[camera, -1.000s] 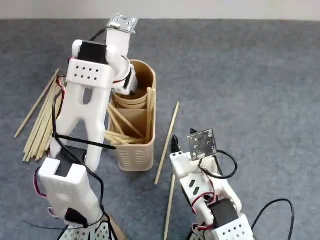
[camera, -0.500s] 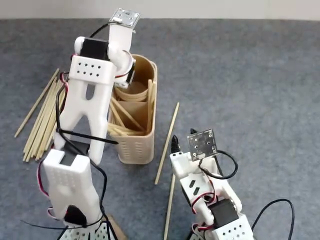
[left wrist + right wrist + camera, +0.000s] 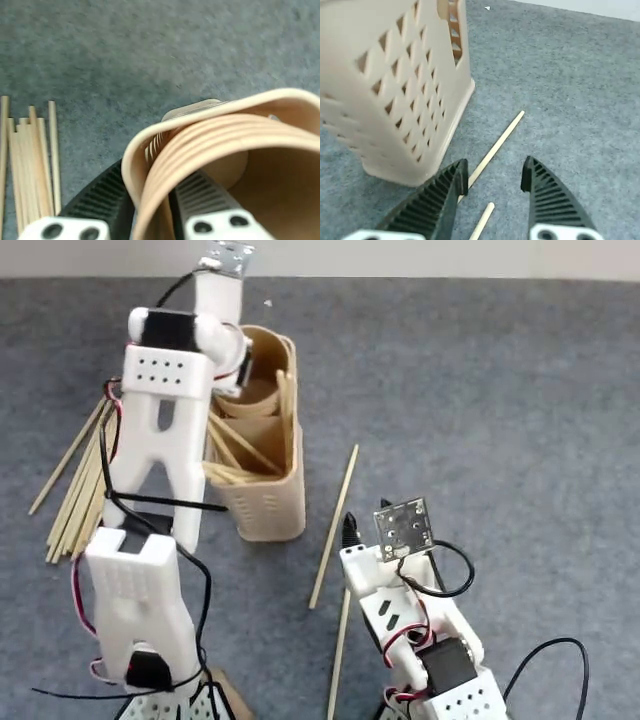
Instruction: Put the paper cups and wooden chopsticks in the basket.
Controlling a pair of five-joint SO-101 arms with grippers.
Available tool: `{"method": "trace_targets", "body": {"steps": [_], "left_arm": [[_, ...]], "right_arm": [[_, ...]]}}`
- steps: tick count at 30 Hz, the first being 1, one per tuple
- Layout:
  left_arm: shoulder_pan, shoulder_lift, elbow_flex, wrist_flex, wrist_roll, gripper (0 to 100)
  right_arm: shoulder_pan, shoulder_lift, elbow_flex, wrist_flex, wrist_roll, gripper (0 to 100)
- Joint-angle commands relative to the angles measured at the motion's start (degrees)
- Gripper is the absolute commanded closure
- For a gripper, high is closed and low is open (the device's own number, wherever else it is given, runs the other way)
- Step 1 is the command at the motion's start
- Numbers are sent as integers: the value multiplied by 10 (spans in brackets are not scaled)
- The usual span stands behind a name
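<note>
Clamping left gripper (image 3: 155, 176) on paper cups (image 3: 215, 142) to seat them in basket (image 3: 395, 80), hovering right gripper (image 3: 495, 165) open over chopstick (image 3: 498, 142).

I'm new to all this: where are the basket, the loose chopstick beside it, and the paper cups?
basket (image 3: 266, 512), high view, perforated front wall.
loose chopstick (image 3: 333, 527), high view, mid-shaft.
paper cups (image 3: 210, 127), left wrist view, stacked rims.

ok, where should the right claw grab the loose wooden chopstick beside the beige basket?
Probably mid-shaft, from straight above, open right claw across it: the thin wooden chopstick lies flat on the grey carpet, apart from the beige lattice basket.
</note>
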Motion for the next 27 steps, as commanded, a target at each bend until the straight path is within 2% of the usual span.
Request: {"method": "trace_targets", "body": {"steps": [1,3,7,12,18,27], "left_arm": [[-21,35,-89,-40,-11,982],[-20,51,-131,-15,-10,950],[-17,58,-224,44,-12,802],[-1,59,-291,100,-35,826],[4,43,-297,106,-33,800],[4,-142,-293,106,-33,800]], "right_arm": [[6,-7,85,2,5,814],[6,-7,85,2,5,814],[6,-7,85,2,5,814],[6,-7,85,2,5,814],[6,-4,85,3,5,814],[6,-4,85,3,5,814]]}}
